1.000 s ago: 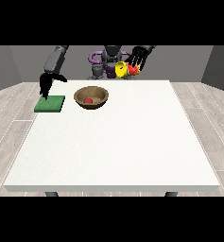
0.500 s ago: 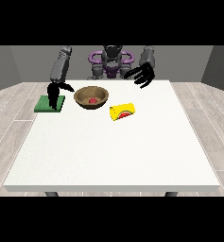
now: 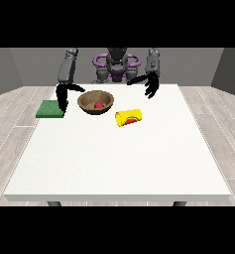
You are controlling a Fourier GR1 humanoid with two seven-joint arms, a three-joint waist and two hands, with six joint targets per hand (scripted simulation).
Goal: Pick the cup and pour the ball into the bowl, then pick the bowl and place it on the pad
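Right now I see the yellow cup (image 3: 129, 117) lying on its side on the white bench (image 3: 119, 158), just beside the brown bowl (image 3: 95, 102), with red showing on it. A red ball (image 3: 97, 105) sits inside the bowl. The green pad (image 3: 50, 108) lies at the bench's edge at the view's left. The hand at the view's right (image 3: 151, 87) hangs released above the bench, fingers spread, holding nothing. The hand at the view's left (image 3: 63, 97) points down between pad and bowl; I cannot tell its fingers. Most of the near bench is open.
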